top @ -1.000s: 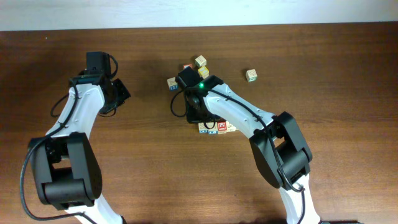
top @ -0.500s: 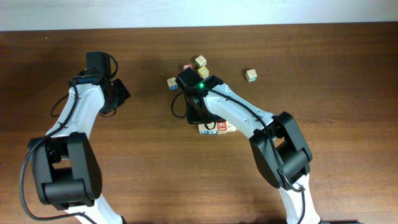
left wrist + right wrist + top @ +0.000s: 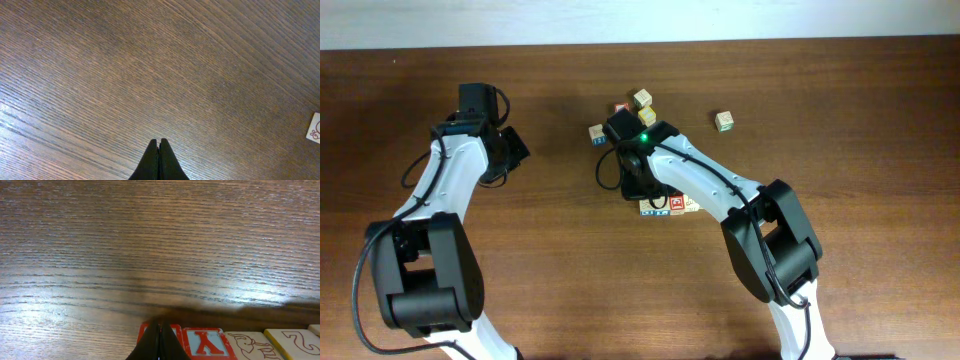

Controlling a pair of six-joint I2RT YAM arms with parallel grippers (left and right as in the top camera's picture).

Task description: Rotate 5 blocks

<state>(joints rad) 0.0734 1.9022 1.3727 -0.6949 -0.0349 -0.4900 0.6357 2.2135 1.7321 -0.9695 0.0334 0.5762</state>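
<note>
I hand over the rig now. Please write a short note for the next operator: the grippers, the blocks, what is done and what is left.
Left gripper: shut, empty, over bare table.
Right gripper: shut, holds nothing, tips at the red-framed block that ends the row of blocks.
Other blocks: four loose blocks beyond the right wrist, and a single block apart to their right.
Done: the pictures do not show how many have been rotated.
Left: probably the red-framed block next. Check the count before you go on.

A yellow-bordered cube (image 3: pixel 294 344) sits on the dark wood-grain table (image 3: pixel 860 110), with a pale strip (image 3: pixel 640 20) behind.
</note>
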